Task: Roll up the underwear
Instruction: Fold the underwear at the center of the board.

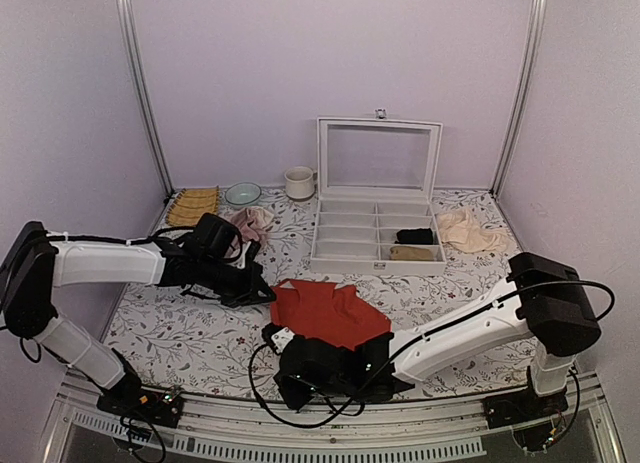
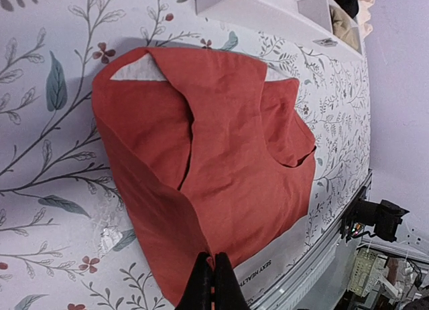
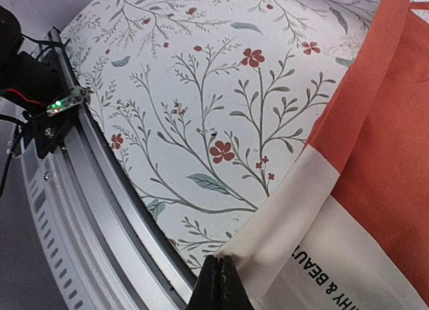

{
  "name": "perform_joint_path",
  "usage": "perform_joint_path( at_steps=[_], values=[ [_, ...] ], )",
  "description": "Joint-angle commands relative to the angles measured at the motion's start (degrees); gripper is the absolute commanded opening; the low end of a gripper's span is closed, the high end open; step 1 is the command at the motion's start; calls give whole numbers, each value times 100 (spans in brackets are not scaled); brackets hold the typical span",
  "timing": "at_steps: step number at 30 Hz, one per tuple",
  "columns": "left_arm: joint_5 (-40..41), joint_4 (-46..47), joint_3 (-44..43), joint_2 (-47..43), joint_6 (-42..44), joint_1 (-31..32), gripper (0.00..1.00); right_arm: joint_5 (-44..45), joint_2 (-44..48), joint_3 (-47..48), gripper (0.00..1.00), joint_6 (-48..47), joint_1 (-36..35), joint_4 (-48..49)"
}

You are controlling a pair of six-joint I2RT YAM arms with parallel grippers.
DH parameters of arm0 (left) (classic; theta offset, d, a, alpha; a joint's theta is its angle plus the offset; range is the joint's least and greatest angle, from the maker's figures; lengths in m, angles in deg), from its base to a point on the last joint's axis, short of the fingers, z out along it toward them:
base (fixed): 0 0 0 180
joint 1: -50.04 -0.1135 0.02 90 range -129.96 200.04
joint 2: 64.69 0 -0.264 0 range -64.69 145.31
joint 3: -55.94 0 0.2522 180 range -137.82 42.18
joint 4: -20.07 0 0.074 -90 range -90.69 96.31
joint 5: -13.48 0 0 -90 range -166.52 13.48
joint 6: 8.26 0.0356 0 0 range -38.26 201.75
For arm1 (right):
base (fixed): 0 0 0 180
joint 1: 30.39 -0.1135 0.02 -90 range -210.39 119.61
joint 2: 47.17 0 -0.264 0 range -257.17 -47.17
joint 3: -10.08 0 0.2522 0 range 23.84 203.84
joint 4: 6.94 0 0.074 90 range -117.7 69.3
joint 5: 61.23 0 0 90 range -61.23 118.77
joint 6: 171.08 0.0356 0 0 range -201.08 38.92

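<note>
The underwear lies partly folded on the floral tablecloth near the front edge, red-orange with a cream lettered waistband. My left gripper is shut on a raised fold of the red fabric at the garment's left side; the top view has it at the underwear's left corner. My right gripper is shut on a folded corner of the cream waistband, close to the table's front rail. In the top view that gripper sits at the garment's near-left corner.
A white compartment box with its lid up stands behind the underwear, with a black roll and a tan one inside. A pink cloth, beige cloth, bowl, mug and yellow cloth lie at the back.
</note>
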Motion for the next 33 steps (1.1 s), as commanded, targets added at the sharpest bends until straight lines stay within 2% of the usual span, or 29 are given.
perform_joint_path(
  at_steps=[1,20,33],
  values=[
    [117,24,-336,136,-71,180,0,-148,1278,-342,0,-40,-27,677],
    [207,99,-1536,1522,-198,990,0,462,2431,-2240,0,921,-36,1264],
    [124,70,-2610,2606,-136,1327,0,805,2984,-3074,0,1541,-66,1399]
  ],
)
